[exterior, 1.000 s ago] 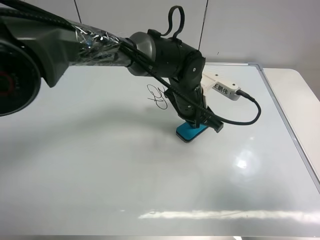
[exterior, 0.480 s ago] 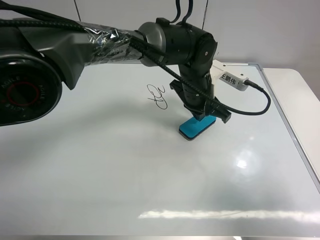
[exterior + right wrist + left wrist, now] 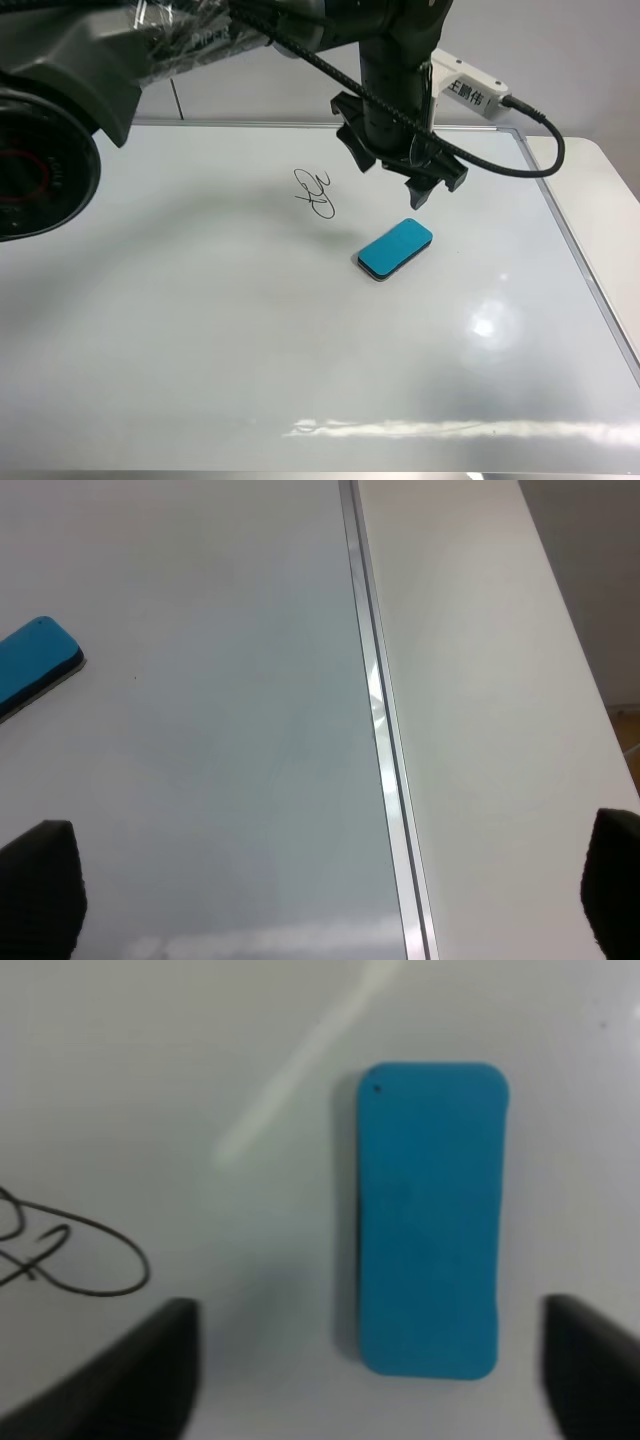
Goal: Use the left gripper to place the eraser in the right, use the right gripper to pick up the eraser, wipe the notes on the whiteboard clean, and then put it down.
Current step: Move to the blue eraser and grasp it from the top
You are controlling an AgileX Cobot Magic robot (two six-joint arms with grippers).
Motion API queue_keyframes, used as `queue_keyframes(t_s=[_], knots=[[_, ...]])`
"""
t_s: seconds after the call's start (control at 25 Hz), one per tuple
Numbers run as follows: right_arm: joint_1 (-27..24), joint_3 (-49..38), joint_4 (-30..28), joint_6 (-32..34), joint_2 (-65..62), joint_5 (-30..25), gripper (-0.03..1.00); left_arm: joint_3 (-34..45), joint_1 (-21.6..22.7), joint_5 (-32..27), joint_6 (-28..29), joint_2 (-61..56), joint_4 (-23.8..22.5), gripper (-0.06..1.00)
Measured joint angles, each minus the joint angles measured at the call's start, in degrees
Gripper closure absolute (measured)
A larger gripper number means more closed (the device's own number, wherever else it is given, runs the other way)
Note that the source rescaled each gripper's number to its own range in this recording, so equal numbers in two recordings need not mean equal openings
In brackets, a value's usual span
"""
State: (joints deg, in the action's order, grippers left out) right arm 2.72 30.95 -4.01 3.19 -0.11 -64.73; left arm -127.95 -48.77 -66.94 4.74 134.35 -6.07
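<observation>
The teal-blue eraser (image 3: 395, 249) lies flat on the whiteboard (image 3: 200, 330), to the right of the black scribbled notes (image 3: 316, 193). My left gripper (image 3: 392, 172) hangs open a short way above and behind the eraser, touching nothing. In the left wrist view the eraser (image 3: 430, 1220) lies free between the spread fingertips (image 3: 130, 1380), with the notes (image 3: 60, 1250) off to one side. My right gripper (image 3: 325, 890) is open and empty over the board's right part. It sees one end of the eraser (image 3: 35, 665). The exterior high view does not show the right arm.
The board's silver frame (image 3: 375, 710) runs along its right edge, with the white table (image 3: 480, 680) beyond it. The bulky left arm (image 3: 200, 40) reaches across from the upper left, and its cable (image 3: 530, 150) loops toward the board's far right corner.
The left gripper has opened, let go of the eraser and risen away from the board. The eraser now lies flat where it was set down.
</observation>
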Motion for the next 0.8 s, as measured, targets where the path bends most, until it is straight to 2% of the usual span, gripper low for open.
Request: queue_keyframes(t_s=[0.04, 0.12, 0.4, 0.64, 0.8], knots=[[0.00, 0.00, 0.00, 0.00, 0.00, 0.00, -0.03, -0.13, 0.00, -0.19, 0.00, -0.58, -0.78, 0.02], [0.00, 0.00, 0.00, 0.00, 0.00, 0.00, -0.03, -0.14, 0.00, -0.64, 0.00, -2.02, -2.01, -0.03], [0.00, 0.00, 0.00, 0.00, 0.00, 0.00, -0.03, -0.18, 1.60, -2.29, 0.00, -6.66, -4.92, -0.05], [0.00, 0.00, 0.00, 0.00, 0.00, 0.00, -0.03, -0.10, 6.21, -2.43, 0.00, -14.21, -5.28, -0.05], [0.00, 0.00, 0.00, 0.00, 0.00, 0.00, -0.03, 0.36, 11.10, -2.47, -0.31, -21.51, -5.28, -0.05]])
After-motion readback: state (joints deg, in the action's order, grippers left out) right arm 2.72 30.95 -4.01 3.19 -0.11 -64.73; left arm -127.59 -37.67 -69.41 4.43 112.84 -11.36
